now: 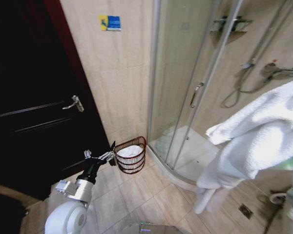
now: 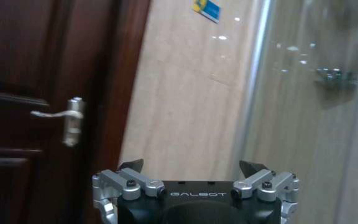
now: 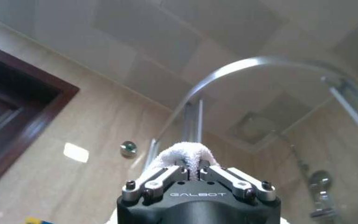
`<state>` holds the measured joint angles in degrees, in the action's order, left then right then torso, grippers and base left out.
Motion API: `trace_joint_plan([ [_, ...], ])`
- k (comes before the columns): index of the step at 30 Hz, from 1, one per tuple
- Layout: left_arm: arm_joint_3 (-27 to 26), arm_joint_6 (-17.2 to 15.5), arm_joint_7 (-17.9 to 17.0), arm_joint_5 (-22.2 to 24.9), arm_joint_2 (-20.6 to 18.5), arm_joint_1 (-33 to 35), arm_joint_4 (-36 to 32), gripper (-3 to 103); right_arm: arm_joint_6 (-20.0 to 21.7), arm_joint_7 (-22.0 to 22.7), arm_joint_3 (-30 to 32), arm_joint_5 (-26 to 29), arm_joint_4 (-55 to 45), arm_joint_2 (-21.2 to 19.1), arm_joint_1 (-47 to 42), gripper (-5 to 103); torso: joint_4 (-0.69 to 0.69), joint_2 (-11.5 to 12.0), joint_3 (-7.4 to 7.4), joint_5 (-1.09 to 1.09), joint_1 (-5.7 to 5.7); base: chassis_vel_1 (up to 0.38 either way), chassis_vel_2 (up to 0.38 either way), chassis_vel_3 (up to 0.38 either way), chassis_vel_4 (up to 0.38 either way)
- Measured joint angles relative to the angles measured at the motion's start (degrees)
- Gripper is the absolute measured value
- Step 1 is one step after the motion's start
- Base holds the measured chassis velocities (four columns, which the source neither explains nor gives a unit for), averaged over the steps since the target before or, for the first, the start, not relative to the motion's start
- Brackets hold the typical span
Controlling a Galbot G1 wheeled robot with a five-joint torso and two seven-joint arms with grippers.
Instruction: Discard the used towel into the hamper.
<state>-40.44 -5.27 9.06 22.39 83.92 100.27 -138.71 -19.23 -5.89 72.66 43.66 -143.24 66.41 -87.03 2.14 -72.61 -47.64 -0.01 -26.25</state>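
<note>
The shower enclosure (image 1: 195,97) takes up the right half of the head view, its curved glass wall rising from the white tray beside the tiled wall (image 1: 117,73); one dark wooden door (image 1: 34,97) with a single lever handle (image 1: 74,103) stands to the left. In front of the glass hangs the white towel (image 1: 254,141) — a big bunched mass held up high on the robot's right, its lower folds trailing down towards the floor without, as far as I can tell, reaching it. The right gripper (image 3: 197,173) points up towards the ceiling, its fingers pinched shut on a fold of that terry cloth. The hamper (image 1: 132,157) sits on the floor tiles in the corner where the wall meets the shower frame, well apart from the towel; something white already lies inside it. The left gripper (image 1: 103,155) hangs just beside the hamper's rim, fingers spread wide and holding nothing.

Judging by this, the carry is in hand: the towel is lifted and secured but not yet over the basket. The next move calls for bringing the right arm across and down until the bulk hangs above the hamper's mouth — the opening looks small for so much cloth, so the trailing end should go in first.

Count: one towel in hand, one hamper, one door, two grippers.
</note>
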Motion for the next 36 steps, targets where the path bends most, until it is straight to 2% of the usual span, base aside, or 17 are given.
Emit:
trace_joint_plan([
  [21,0.0,0.0,0.0,0.0,0.0,0.0,0.0,100,-1.4,-1.8,0.1,1.6,0.0,-0.1,-0.2,5,0.00,0.0,0.00,0.01,0.00,0.124,0.125,0.122,0.124],
  [28,0.0,0.0,0.0,0.0,0.0,0.0,0.0,100,-2.2,0.0,-1.3,1.5,0.0,-0.3,0.0,5,0.02,0.0,0.00,0.01,0.00,0.117,0.120,0.117,0.093],
  [36,0.0,0.0,0.0,0.0,0.0,0.0,0.0,100,-2.3,1.5,-4.5,-0.4,0.0,0.0,0.6,5,-0.02,0.0,0.00,0.02,0.00,0.012,0.005,0.006,0.008],
])
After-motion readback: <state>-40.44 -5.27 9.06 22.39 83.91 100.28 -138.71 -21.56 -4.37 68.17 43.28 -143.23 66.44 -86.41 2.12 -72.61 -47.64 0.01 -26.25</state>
